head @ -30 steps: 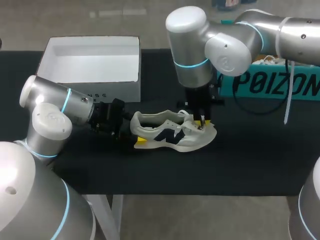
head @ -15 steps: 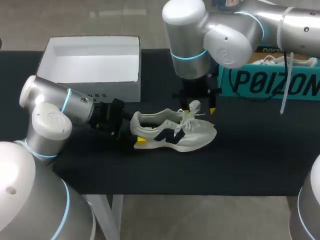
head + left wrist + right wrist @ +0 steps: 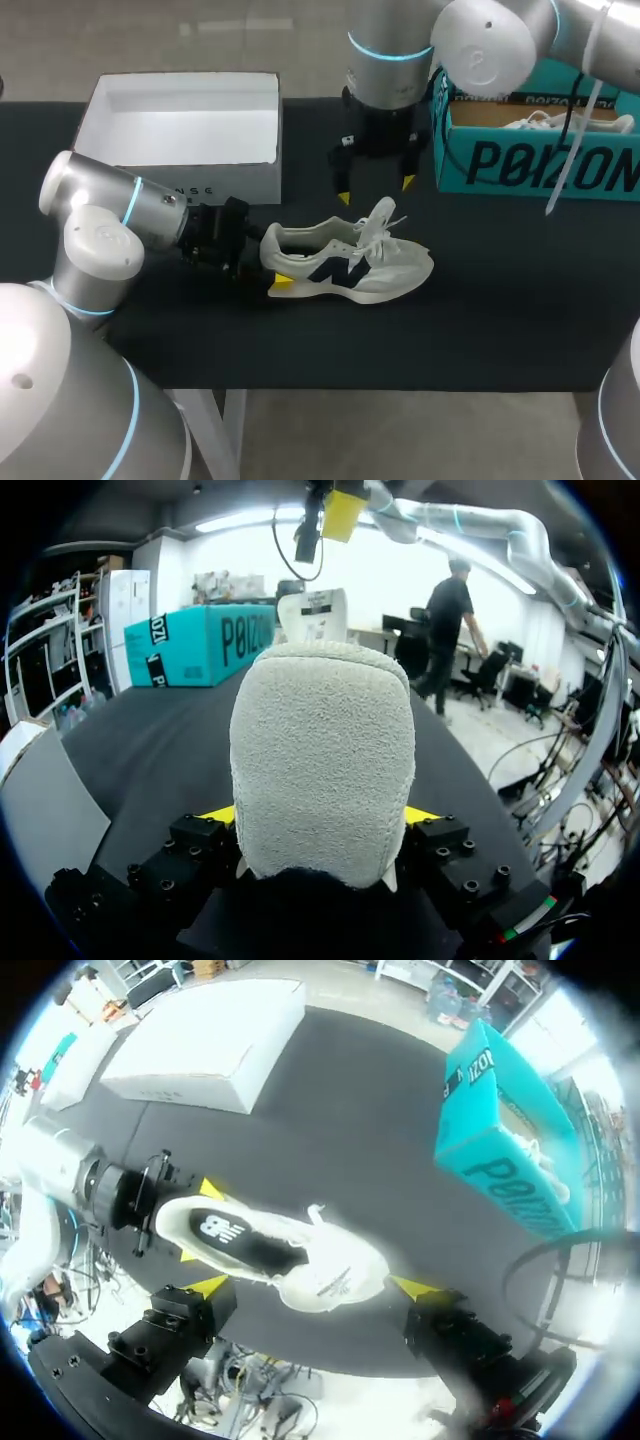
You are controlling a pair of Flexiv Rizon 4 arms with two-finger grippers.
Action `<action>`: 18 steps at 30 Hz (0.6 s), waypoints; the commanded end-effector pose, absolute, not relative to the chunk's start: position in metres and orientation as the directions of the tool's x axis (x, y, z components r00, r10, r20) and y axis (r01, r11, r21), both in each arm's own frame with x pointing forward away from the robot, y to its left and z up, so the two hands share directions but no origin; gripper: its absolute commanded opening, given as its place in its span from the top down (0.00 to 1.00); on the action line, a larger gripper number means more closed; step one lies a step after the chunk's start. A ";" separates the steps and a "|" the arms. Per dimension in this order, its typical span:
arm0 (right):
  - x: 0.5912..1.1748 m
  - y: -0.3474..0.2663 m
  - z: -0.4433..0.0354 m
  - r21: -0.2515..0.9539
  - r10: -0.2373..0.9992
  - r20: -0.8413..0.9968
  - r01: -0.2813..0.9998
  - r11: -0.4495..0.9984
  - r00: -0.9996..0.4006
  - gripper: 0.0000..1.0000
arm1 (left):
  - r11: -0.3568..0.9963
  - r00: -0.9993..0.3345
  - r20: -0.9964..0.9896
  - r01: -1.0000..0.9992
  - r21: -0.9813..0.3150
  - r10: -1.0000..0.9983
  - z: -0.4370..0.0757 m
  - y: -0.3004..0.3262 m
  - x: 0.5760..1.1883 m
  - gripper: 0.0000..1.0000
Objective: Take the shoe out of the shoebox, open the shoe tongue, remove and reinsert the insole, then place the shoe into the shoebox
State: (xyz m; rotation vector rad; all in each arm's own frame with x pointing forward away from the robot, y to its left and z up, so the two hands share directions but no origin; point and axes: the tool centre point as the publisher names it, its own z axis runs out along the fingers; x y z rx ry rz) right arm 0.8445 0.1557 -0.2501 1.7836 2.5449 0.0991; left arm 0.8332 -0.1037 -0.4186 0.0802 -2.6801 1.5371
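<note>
The left hand (image 3: pixel 268 264) is clamped on the shoe (image 3: pixel 345 262) at the heel, one yellow tip on each side. The head view shows only the near tip. The left wrist view shows both tips pressed against the heel's fuzzy, towel-like fabric. The right hand (image 3: pixel 375 190) hangs above the bench (image 3: pixel 500 310) just behind the shoe, fingers apart and holding nothing.

The bench is covered in matte black cloth. The white box (image 3: pixel 215 188), open and made of smooth card, sits at the far left. The teal box (image 3: pixel 540 165) sits at the far right with a second shoe (image 3: pixel 570 122) inside.

The shoe stands on its sole on the cloth, outside both boxes and nearer the front edge, toe toward my right. From the side, the head view shows pale mesh, a dark side panel and a rounded sole. The right wrist view looks down into the opening, where a dark insole (image 3: pixel 235 1240) with a pale mark lies flat. The tongue (image 3: pixel 380 215) stands upright, and the laces (image 3: pixel 372 240) are loose below it. The left wrist view catches the tongue's top rising past the heel.
</note>
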 end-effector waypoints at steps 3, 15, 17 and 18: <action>0.847 0.146 -0.252 0.078 0.687 0.362 0.755 0.651 -0.630 0.00 | 0.504 -0.997 0.070 -0.070 -0.861 -0.021 -0.419 -0.104 0.833 1.00; 0.868 0.164 -0.233 0.167 0.244 0.051 0.249 0.954 -0.968 1.00 | 0.504 -0.997 0.070 -0.070 -0.861 -0.021 -0.419 -0.104 0.833 1.00; 0.871 0.169 -0.229 0.130 0.134 0.020 0.135 0.982 -0.991 1.00 | 0.504 -0.997 0.070 -0.070 -0.861 -0.021 -0.419 -0.104 0.833 1.00; 0.871 0.172 -0.226 0.115 0.059 -0.002 0.059 0.992 -0.998 1.00 | 0.504 -0.997 0.070 -0.070 -0.861 -0.021 -0.419 -0.104 0.833 1.00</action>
